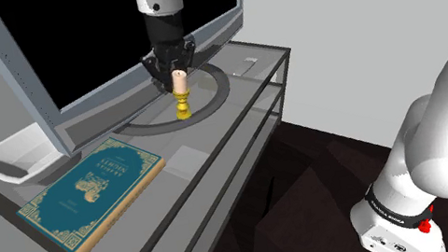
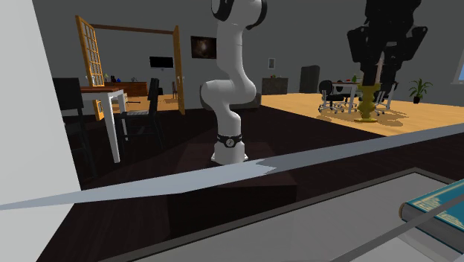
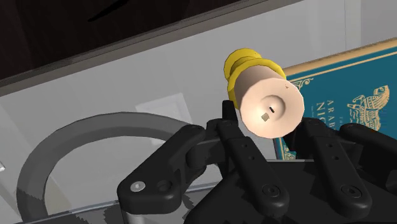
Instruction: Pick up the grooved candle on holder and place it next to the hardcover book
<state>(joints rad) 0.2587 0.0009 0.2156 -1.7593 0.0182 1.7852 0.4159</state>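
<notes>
Black end effector (image 3: 270,122) clamped on cream cyl. candle (image 3: 272,102) | gold turned holder (image 1: 182,108) | teal hardcover book (image 1: 92,193)

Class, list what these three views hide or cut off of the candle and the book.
- Second exterior view: the book is cut off by the right edge.
- Wrist view: the candle and the gripper cover part of the book's front.
- Shoulder view: any grooves are too small to see.
</notes>
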